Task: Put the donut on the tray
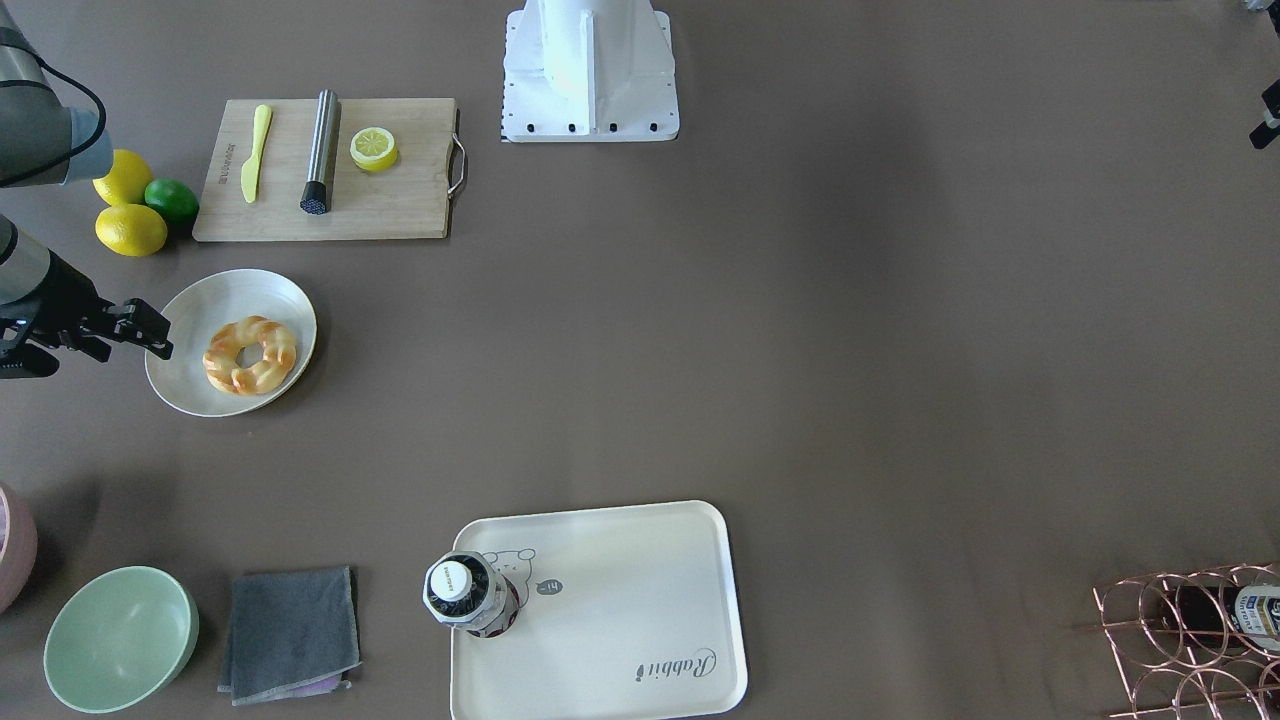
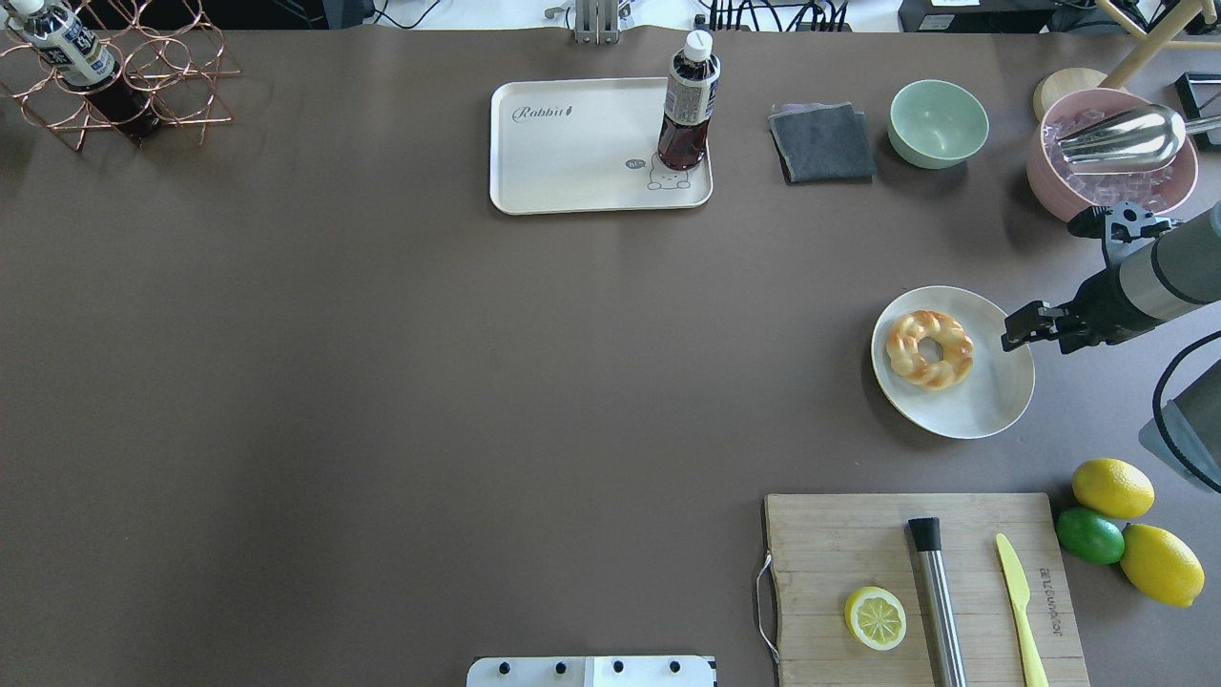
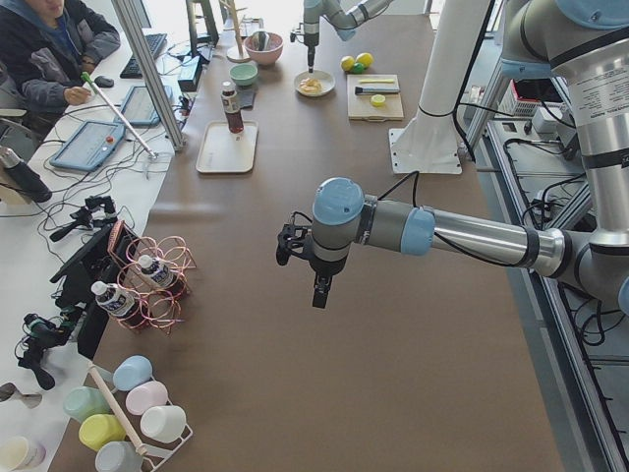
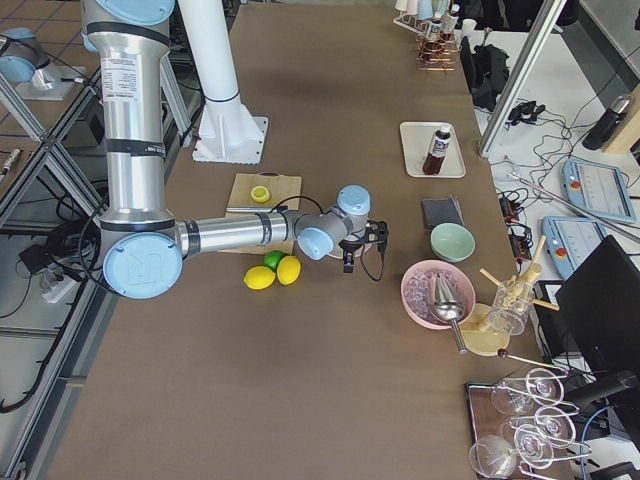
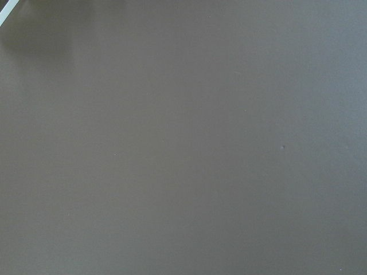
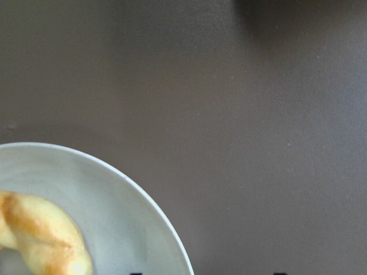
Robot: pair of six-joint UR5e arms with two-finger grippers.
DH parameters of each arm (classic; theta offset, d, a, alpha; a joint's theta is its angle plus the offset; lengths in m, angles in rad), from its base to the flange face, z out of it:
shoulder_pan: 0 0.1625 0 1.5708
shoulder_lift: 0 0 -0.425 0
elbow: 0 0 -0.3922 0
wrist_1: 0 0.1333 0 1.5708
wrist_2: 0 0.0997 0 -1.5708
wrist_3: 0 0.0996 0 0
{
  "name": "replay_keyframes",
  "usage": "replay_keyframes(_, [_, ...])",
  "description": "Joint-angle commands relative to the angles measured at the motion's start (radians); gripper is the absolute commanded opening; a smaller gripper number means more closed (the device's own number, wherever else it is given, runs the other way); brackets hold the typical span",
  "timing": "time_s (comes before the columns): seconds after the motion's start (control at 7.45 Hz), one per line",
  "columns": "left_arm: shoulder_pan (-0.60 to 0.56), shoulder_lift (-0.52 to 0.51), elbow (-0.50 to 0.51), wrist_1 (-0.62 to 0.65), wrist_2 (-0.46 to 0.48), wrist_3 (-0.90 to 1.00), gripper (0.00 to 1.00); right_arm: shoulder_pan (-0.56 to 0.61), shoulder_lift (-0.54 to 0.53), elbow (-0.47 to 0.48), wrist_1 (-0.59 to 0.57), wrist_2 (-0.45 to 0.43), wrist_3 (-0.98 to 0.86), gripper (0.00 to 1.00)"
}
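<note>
"Golden donut, where is it?"
"On the round plate, well apart from the tray."
"Right gripper?"
"At the plate's rim, fingers spread, holding nothing."
"Left gripper?"
"Above the table. I can't tell how its fingers stand."

The left arm and right arm are silver-grey tubes with pale blue joint caps, black cables and a white bolted pedestal.

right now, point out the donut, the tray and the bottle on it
donut (image 2: pixel 940 374): overhead exterior view, lower side of its ring
tray (image 2: pixel 572 157): overhead exterior view, bare floor
bottle (image 2: pixel 689 103): overhead exterior view, its label
</note>
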Motion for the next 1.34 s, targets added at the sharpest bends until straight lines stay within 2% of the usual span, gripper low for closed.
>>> replay_keyframes(0.0, [0.006, -0.001, -0.001, 0.000, 0.000, -0.014, 0.98, -0.014, 0.004, -0.003, 0.000, -0.001, 0.021, 0.42])
replay_keyframes(0.27, [0.006, 0.000, 0.001, 0.000, 0.000, -0.014, 0.98, -0.021, 0.004, 0.001, 0.000, -0.001, 0.052, 0.00])
replay_keyframes(0.54, [0.006, 0.000, 0.001, 0.000, 0.000, -0.014, 0.98, -0.025, 0.004, 0.009, 0.000, 0.001, 0.053, 0.00])
replay_keyframes(0.81, [0.008, -0.001, 0.001, 0.000, 0.000, -0.017, 0.98, -0.023, 0.013, 0.084, -0.001, 0.010, 0.065, 0.00])
replay_keyframes(0.94, [0.020, -0.003, -0.010, -0.003, -0.012, -0.058, 0.98, -0.024, 0.050, 0.127, -0.003, 0.030, 0.122, 0.00])
replay_keyframes(1.07, [0.047, -0.003, -0.078, -0.002, -0.037, -0.124, 0.98, -0.029, 0.102, 0.136, -0.003, 0.071, 0.201, 0.00])
replay_keyframes(1.21, [0.126, -0.070, -0.111, -0.003, -0.076, -0.284, 0.98, -0.053, 0.129, 0.152, -0.005, 0.072, 0.242, 0.00])
